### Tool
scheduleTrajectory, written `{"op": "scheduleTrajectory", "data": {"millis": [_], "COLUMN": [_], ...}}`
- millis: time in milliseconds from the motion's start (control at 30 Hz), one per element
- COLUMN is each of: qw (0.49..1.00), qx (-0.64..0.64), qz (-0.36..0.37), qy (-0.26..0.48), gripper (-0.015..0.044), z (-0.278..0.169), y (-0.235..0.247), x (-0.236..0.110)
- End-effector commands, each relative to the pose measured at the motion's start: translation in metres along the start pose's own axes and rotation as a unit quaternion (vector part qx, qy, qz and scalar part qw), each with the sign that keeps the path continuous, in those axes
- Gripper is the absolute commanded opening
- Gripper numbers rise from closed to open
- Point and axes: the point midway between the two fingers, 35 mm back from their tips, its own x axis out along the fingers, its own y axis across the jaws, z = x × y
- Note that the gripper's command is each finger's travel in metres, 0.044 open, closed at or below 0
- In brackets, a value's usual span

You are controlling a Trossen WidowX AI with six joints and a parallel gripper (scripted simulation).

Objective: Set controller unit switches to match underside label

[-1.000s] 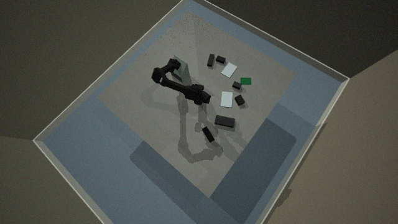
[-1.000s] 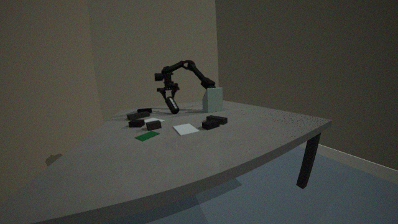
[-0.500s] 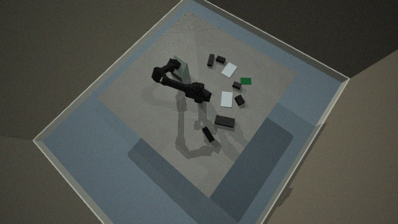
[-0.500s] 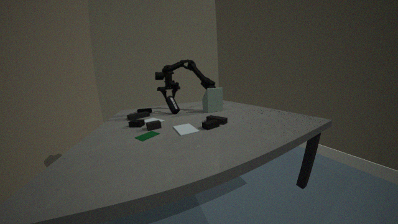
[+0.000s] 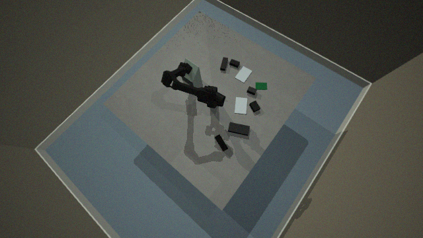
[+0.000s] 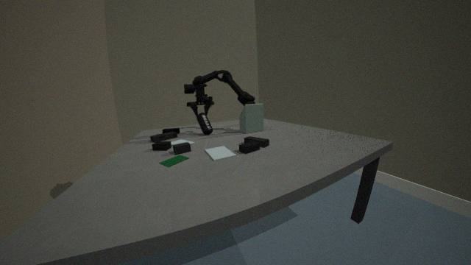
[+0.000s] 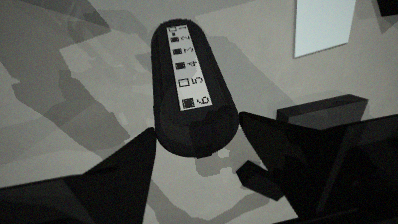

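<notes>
The controller unit (image 7: 194, 90), a dark, round-ended slab, hangs tilted above the tabletop (image 6: 257, 173), its white label (image 7: 188, 68) facing the wrist camera; squares three, four and six look filled, five empty, the top ones blurred; the pincer (image 7: 197, 150), spread fairly wide, grips its near end; flat white cards (image 5: 240, 105) and dark blocks (image 5: 238, 128) lie well apart below.
</notes>
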Motion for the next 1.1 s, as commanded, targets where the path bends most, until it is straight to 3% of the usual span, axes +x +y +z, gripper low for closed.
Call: {"op": "scheduleTrajectory", "data": {"millis": [0, 1067], "qw": [1.000, 1.000], "qx": [-0.001, -0.002], "qz": [0.003, 0.003], "qy": [-0.008, -0.009], "gripper": [0.0338, 0.0338], "z": [0.008, 0.030], "y": [0.002, -0.001], "x": [0.002, -0.008]}}
